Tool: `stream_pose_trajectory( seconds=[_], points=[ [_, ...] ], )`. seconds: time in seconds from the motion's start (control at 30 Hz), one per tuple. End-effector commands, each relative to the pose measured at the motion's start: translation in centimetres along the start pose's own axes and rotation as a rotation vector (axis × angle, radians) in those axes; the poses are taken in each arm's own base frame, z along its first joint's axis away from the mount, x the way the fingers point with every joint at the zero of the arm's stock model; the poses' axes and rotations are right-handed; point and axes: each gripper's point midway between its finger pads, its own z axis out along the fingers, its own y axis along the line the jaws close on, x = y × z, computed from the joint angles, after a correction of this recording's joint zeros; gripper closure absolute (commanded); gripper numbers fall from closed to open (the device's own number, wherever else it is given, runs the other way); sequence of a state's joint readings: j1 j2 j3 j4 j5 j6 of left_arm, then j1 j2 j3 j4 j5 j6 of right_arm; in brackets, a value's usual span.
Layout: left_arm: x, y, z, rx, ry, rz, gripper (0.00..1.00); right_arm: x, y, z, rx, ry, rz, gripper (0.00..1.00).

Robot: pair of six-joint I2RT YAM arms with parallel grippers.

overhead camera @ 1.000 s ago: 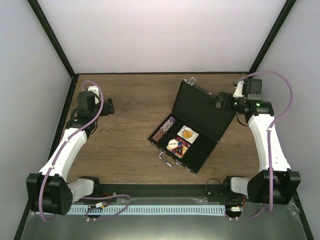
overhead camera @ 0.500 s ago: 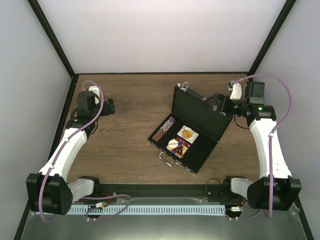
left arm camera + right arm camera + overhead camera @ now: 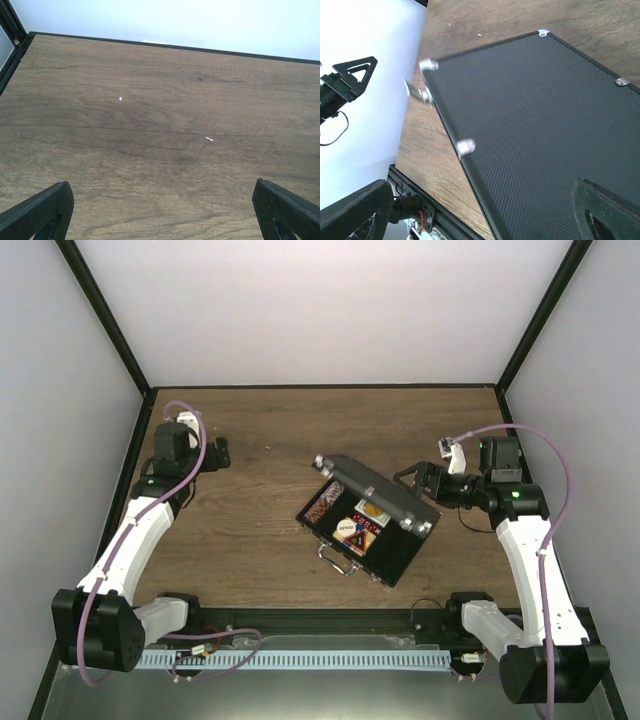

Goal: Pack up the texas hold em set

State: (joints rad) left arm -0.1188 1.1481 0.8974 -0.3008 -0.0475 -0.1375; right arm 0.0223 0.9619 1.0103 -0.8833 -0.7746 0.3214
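Observation:
The black case (image 3: 400, 550) lies open in the middle of the table. Its lid (image 3: 378, 496) leans forward, half lowered over the base. In the base I see a row of chips (image 3: 326, 502), a card deck (image 3: 373, 508), a white round button (image 3: 348, 528) and a red-black triangle (image 3: 362, 536). The silver handle (image 3: 338, 561) points toward me. My right gripper (image 3: 413, 480) is open right behind the lid. In the right wrist view the lid's textured outside (image 3: 545, 125) fills about half the frame, with silver latches (image 3: 466, 146) on its edge. My left gripper (image 3: 219, 452) is open and empty at the far left.
The left wrist view shows only bare wood table (image 3: 160, 125) between the open fingers (image 3: 40, 210), with the black frame rail (image 3: 15, 35) at the back left. White walls enclose the table on three sides.
The lid has swung from lying flat open to leaning over the base. My right gripper moved left and toward me, following behind it. The left arm has not moved.

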Motion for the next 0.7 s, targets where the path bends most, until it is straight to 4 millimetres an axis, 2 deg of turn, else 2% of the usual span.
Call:
stream_pose_trajectory(
  seconds=[0.0,0.2,0.33,0.47,0.57,0.67],
  points=[
    [-0.4,-0.3,-0.5,0.013,-0.021,-0.005,0.0,0.3,1.1,-0.3,-0.036,0.005,0.009,0.0],
    [-0.4,-0.3,-0.5,0.01,-0.021,-0.004,0.0,0.1,1.9,-0.1,-0.086,0.003,-0.004,0.0],
    [-0.3,-1.4,-0.4,0.067,-0.016,-0.01,0.02,0.6,1.8,1.2,-0.084,0.02,0.009,0.03],
    [0.3,-4.8,-0.3,0.192,0.003,-0.004,0.08,1.8,0.9,3.5,-0.009,0.031,-0.001,0.05],
    [1.5,-8.8,-0.2,0.284,0.044,0.03,0.15,2.4,1.3,4.8,0.084,-0.006,-0.083,0.04],
    [2.6,-12.5,-0.5,0.352,0.081,0.033,0.16,3.3,1.1,6.0,0.129,0.006,-0.108,0.05]
  ],
)
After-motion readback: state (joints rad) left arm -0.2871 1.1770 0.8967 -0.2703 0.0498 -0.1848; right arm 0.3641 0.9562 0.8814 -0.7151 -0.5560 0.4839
